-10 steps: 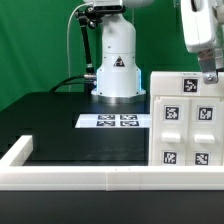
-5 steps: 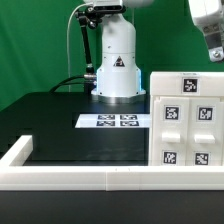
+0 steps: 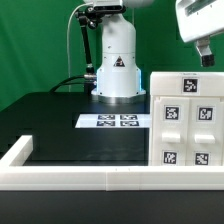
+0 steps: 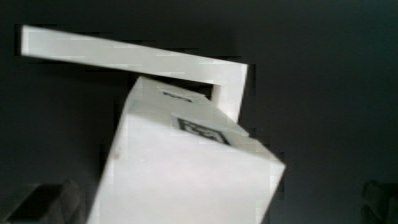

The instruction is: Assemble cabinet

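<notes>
Gripper: the gripper (image 3: 205, 55) hangs in the air with jaws spread wide, nothing between them.
Cabinet: the cabinet (image 3: 186, 118) stands upright on the desk (image 3: 60, 120), directly below the gripper and clear of it; its tagged front faces the exterior camera.
Wrist view: the cabinet (image 4: 187, 150) fills the lower middle of the frame from above, one tag visible.
Marker board: the marker board (image 3: 112, 121) lies flat on the desk, beside the cabinet, well below the gripper.
Rail: the white rail (image 3: 70, 178) lies on the desk.
</notes>
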